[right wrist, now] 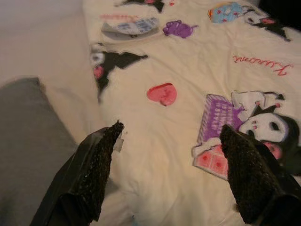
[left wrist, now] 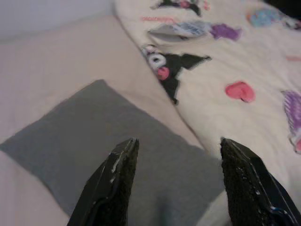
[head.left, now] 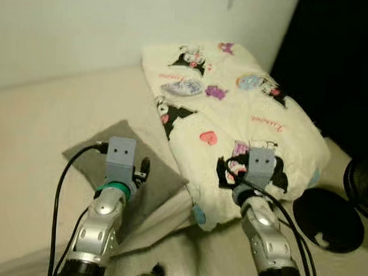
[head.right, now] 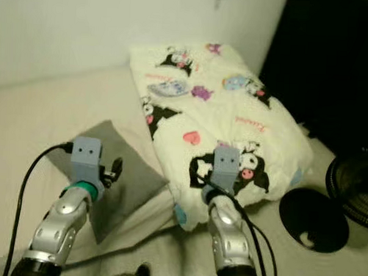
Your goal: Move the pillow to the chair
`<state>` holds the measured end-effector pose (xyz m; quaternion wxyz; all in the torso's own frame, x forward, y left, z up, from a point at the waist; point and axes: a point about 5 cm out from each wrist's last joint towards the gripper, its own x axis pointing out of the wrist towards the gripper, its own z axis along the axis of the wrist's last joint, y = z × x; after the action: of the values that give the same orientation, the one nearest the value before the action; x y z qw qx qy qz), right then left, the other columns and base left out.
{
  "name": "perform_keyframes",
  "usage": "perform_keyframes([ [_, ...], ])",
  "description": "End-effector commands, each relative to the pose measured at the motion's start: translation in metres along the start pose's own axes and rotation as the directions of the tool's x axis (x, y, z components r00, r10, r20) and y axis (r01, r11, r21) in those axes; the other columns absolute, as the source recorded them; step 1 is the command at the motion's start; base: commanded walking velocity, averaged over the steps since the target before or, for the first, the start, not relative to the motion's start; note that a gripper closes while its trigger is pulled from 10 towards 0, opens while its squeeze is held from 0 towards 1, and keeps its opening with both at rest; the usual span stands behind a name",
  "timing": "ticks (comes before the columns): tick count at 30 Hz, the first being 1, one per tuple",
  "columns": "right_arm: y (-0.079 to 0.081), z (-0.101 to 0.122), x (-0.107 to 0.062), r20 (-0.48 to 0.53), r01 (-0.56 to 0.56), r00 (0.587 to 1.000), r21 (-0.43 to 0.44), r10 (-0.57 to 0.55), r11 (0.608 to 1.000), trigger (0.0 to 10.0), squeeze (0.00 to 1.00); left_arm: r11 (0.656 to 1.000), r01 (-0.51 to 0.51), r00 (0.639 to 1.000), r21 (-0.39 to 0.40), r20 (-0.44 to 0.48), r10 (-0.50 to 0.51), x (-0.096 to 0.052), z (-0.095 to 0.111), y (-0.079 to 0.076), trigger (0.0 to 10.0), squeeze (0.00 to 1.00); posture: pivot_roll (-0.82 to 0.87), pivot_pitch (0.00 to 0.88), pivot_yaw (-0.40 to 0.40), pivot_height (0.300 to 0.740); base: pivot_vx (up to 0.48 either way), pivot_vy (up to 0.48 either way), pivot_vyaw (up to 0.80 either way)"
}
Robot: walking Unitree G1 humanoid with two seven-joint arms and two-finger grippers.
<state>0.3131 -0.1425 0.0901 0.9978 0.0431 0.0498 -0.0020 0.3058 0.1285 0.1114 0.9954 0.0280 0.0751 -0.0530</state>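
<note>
A flat grey pillow lies on the beige bed, close beside a big cream cushion printed with cartoon figures and hearts. My left gripper hovers open just above the grey pillow, with nothing between its fingers. My right gripper hangs open over the near part of the printed cushion, near a pink heart, also holding nothing. In the eye views the blue wrist housings partly cover both pairs of fingers.
The beige bed runs back to a white wall. At the right lie a black round disc and a black ribbed ring, with a dark space behind them. Black cables trail from both arms.
</note>
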Motion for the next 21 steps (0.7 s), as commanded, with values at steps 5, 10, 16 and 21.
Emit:
perform_keyframes([
  [5,0.0061,-0.0071,-0.0017,-0.027,-0.024,0.999,0.009,0.024,1.0,10.0,0.0,1.0,-0.018,1.0,-0.022,-0.024,0.018,-0.0037,-0.0048,0.0046,10.0,0.0,0.11,0.037,0.068,0.726,0.0,0.0,0.78],
  [10,0.0066,-0.0075,-0.0012,-0.028,-0.025,0.999,0.01,0.025,1.0,10.0,0.0,0.999,-0.01,1.0,-0.038,-0.008,0.01,-0.0039,-0.0022,0.0042,10.0,0.0,0.11,0.04,0.069,0.726,0.0,0.0,0.79],
  [16,0.0076,-0.009,-0.0013,-0.033,-0.03,0.999,0.011,0.03,0.999,10.0,0.0,0.998,0.031,0.999,-0.052,0.015,-0.03,-0.0059,0.0021,-0.0001,10.0,0.0,0.11,0.044,0.068,0.726,0.0,0.0,0.79],
  [21,0.007,-0.0104,-0.0014,-0.038,-0.026,0.999,0.009,0.027,1.0,10.0,0.0,0.997,0.05,0.999,-0.054,0.014,-0.049,-0.0074,0.0017,-0.002,10.0,0.0,0.11,0.045,0.069,0.726,0.0,0.0,0.79],
])
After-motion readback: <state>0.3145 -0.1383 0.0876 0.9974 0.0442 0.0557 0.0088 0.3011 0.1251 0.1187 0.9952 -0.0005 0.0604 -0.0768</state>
